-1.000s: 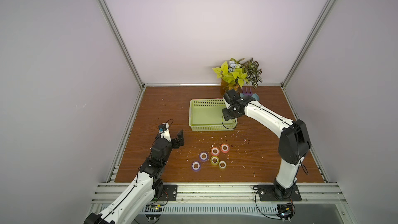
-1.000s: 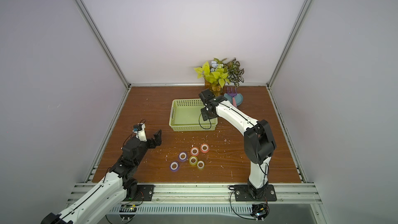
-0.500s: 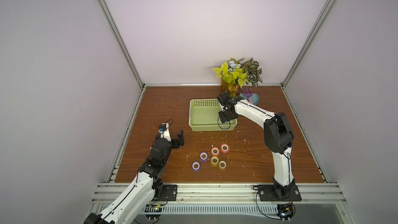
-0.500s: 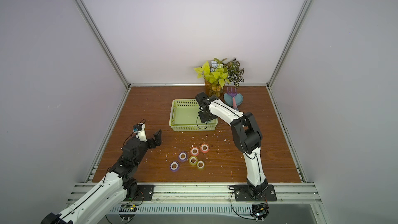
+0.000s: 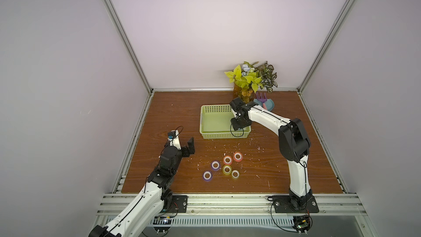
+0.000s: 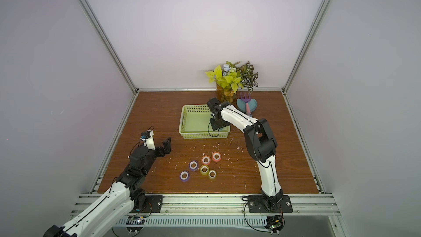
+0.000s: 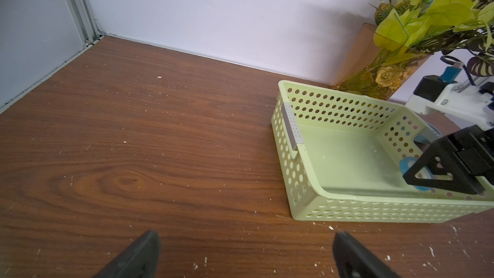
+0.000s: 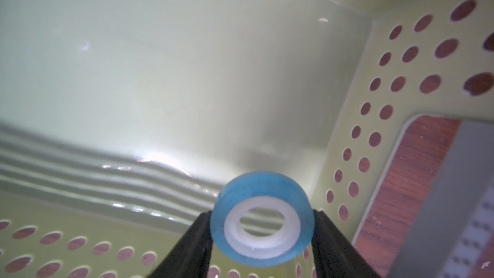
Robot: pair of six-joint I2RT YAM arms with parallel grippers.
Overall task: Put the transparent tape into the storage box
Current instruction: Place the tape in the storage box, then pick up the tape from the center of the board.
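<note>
Right fingers [image 8: 187, 242] pinch blue roll [image 8: 256, 187] in basket [image 8: 160, 62], hole tilted upward, left fingers [image 7: 139, 255] spread

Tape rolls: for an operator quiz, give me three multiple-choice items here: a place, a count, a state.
1. Where is the blue roll? A) beside the purple rolls B) in the green basket, in the right tool C) in the dish
2. Rolls lying on the table? A) four B) six C) eight
3. The left tool is: A) open, empty B) shut on a roll C) gripping the basket
Answers: B, right wrist view shows it over the basket floor; B, both top views show six; A, its fingers stand apart, nothing between.
</note>
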